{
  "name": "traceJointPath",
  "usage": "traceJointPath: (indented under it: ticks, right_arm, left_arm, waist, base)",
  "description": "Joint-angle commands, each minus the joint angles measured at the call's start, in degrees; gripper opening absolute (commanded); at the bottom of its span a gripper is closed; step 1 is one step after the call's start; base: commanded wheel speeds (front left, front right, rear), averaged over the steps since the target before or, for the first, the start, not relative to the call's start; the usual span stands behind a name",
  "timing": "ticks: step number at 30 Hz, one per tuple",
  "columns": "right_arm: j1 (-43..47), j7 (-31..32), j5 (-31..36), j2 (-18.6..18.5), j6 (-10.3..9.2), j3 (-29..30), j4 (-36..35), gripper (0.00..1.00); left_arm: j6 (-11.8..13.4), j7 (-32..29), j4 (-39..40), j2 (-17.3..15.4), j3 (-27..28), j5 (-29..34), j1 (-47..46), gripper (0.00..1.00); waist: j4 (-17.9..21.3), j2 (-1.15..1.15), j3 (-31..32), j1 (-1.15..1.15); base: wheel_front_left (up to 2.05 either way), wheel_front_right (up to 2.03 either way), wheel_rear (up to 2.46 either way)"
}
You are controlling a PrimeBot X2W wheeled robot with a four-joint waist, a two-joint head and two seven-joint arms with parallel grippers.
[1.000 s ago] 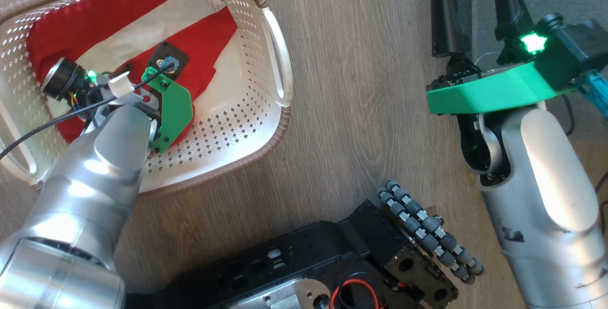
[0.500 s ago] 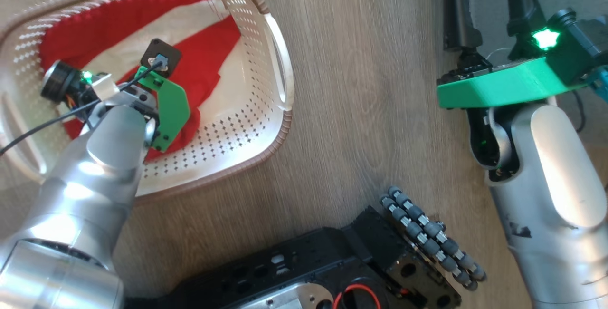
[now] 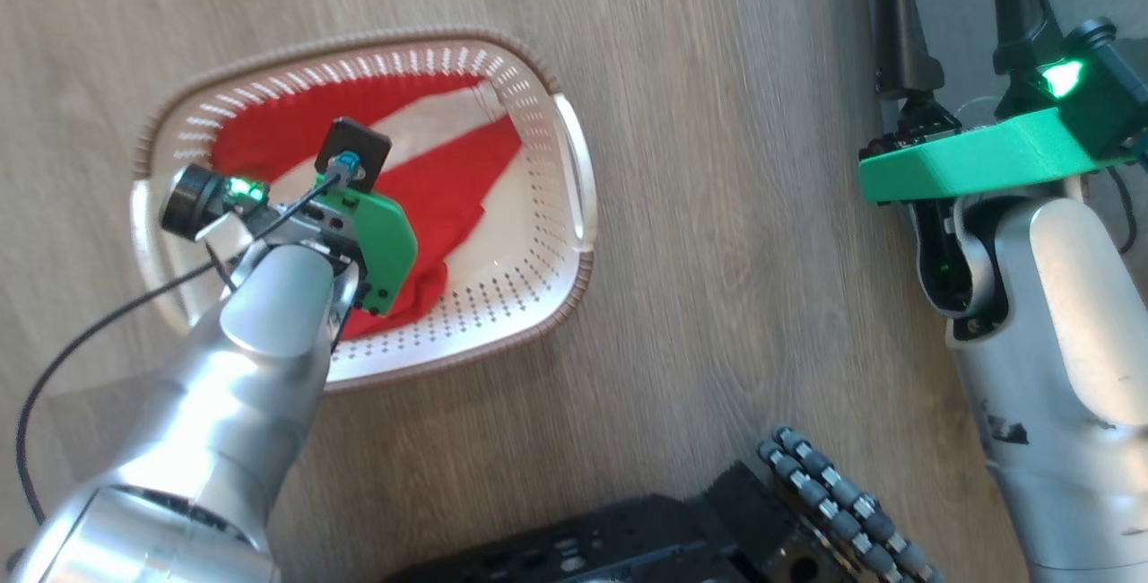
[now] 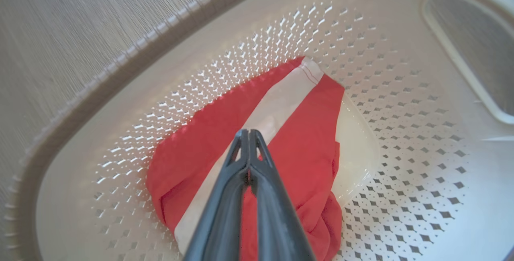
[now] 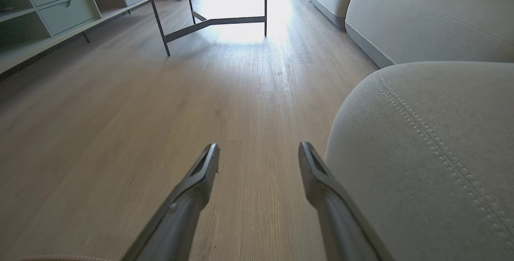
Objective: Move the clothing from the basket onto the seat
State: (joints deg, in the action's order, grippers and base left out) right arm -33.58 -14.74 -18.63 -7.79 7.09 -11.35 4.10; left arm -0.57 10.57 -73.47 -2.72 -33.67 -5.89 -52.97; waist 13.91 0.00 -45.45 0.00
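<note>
The cream perforated basket (image 3: 585, 271) stands on the wood floor at the left of the head view. Red clothing (image 3: 457, 179) with a white stripe lies in it. My left wrist hangs over the basket's middle. In the left wrist view my left gripper (image 4: 249, 132) is shut, its tips pressed together above the red and white clothing (image 4: 305, 140), which lies under the fingers on the basket (image 4: 401, 152) floor. My right gripper (image 5: 259, 147) is open and holds nothing, low over the floor, just left of the grey seat (image 5: 421, 152) with its double stitching.
My black base with grey rollers (image 3: 834, 502) sits at the bottom of the head view. Ahead in the right wrist view are a metal-legged table (image 5: 209, 20), a low cabinet with drawers (image 5: 48, 8) at the left and another grey cushion (image 5: 421, 12).
The whole head view has shifted: the basket now looks smaller and lower right, so the camera moved. My left wrist stays over the clothing in the basket. The right gripper stays open.
</note>
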Motion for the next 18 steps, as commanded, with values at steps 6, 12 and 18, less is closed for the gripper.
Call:
traceJointPath:
  ticks: [6, 12, 18]
  right_arm:
    - [4.11, -0.26, 0.33, -1.37, 0.40, -0.65, -0.24, 1.00]
    - [6.64, -0.26, 0.40, -1.56, 0.40, -0.39, 1.16, 1.00]
    - [9.47, -0.26, 0.51, -1.58, 0.40, -0.22, 2.77, 1.00]
  left_arm:
    - [-1.42, 4.17, 5.47, -0.19, 1.68, -4.40, 5.88, 1.00]
    - [-0.46, 4.40, 14.70, -0.17, 1.93, -7.79, 11.32, 1.00]
    - [1.06, 4.41, 23.77, -0.43, 6.00, -9.12, 16.99, 1.00]
  waist:
    - [-3.96, 0.00, 8.96, 0.00]
    - [-6.38, 0.00, 15.81, 0.00]
    - [-8.64, 0.00, 22.06, 0.00]
  base:
    - [0.00, 0.00, 0.00]
    - [0.00, 0.00, 0.00]
    - [0.00, 0.00, 0.00]
